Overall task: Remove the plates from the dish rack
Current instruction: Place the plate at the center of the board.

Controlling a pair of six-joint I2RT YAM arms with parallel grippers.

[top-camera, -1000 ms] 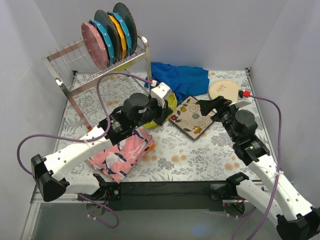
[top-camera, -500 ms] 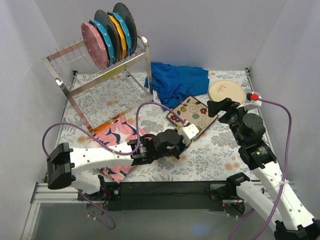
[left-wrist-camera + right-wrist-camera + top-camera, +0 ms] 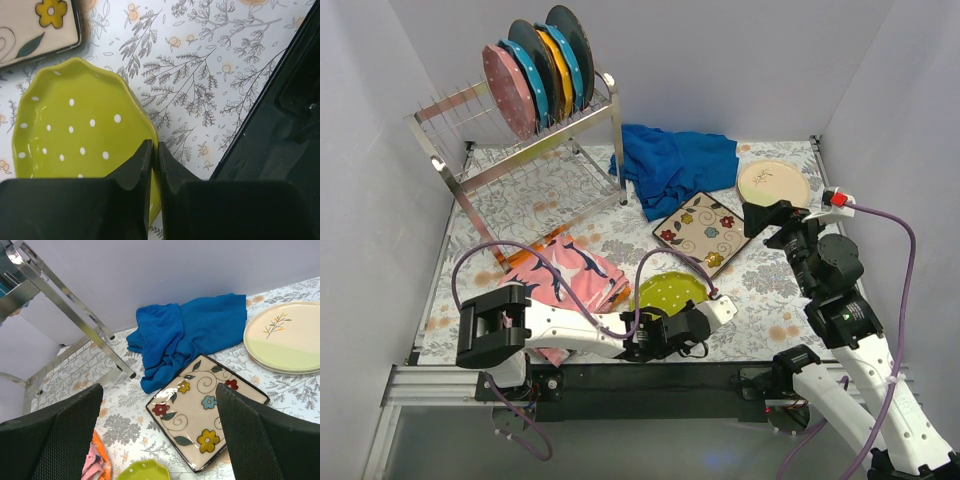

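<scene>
The dish rack [image 3: 520, 155] stands at the back left with several plates upright in it, among them a pink dotted one [image 3: 508, 90] and a dark teal one [image 3: 572, 40]. My left gripper [image 3: 688, 316] [image 3: 155, 145] is shut on the rim of a yellow-green dotted plate [image 3: 670, 293] [image 3: 75, 130], held tilted and low near the table's front edge. A square floral plate [image 3: 705, 228] [image 3: 205, 415] and a round cream plate [image 3: 773, 183] [image 3: 282, 337] lie flat on the table. Above the square plate's right side, my right gripper [image 3: 767, 215] [image 3: 159, 388] hangs open with nothing in it.
A crumpled blue cloth [image 3: 675, 160] [image 3: 190, 335] lies behind the square plate, beside the rack's right leg [image 3: 75, 310]. A folded pink patterned cloth [image 3: 570, 285] lies at the front left. The black front rail [image 3: 280, 130] runs close to the held plate.
My left arm has carried the yellow-green plate from beside the blue cloth down to the front edge. The right arm has drawn back slightly to the right, still open.
</scene>
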